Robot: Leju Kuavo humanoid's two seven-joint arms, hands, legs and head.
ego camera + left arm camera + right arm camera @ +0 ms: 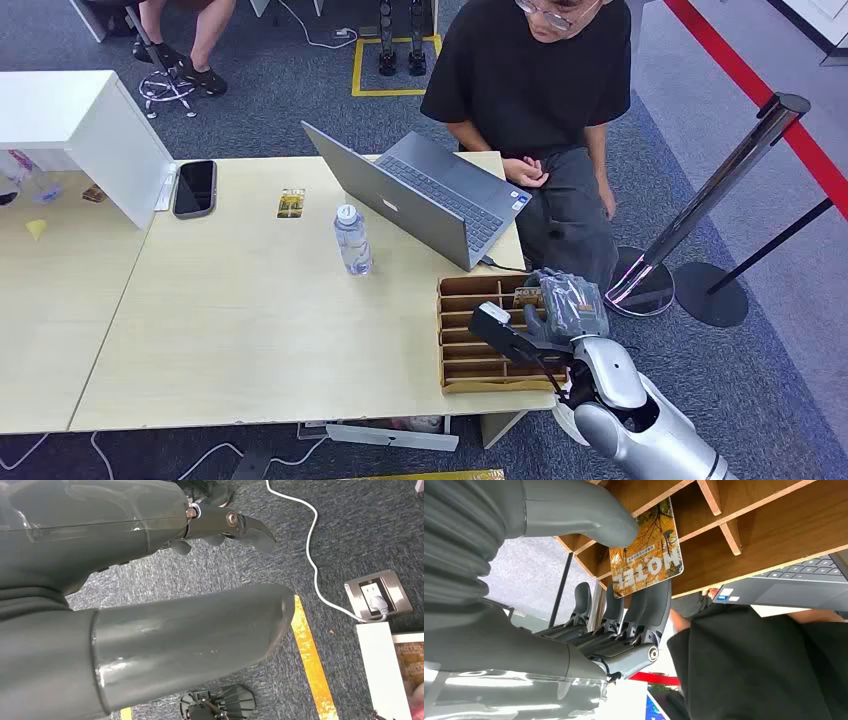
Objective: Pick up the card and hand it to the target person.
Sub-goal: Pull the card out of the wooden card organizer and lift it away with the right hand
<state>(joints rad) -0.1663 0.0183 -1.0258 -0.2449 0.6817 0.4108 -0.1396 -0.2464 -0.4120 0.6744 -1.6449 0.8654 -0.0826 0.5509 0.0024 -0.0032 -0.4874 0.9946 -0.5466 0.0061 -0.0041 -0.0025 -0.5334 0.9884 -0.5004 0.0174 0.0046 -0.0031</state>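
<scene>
The right hand (624,580) pinches the card (646,550) at the wooden rack (465,345); lifting it out and passing it to the person (540,90) remain. The left hand is empty.

A pale wooden bench (250,330) fills the left and middle of the head view. At its 1 o'clock corner an open grey laptop (425,195) sits at an angle. A clear water bottle (352,240) with a white cap stands upright near the bench's centre, just beside the laptop's lid. At 11 o'clock a dark phone (195,187) lies flat, next to a white box (85,130) at the bench's edge. Off the bench at 3 o'clock, a chrome stanchion post (715,190) leans above its round base on the grey carpet. A white cable (312,550) runs across the carpet to a floor socket (377,595).
</scene>
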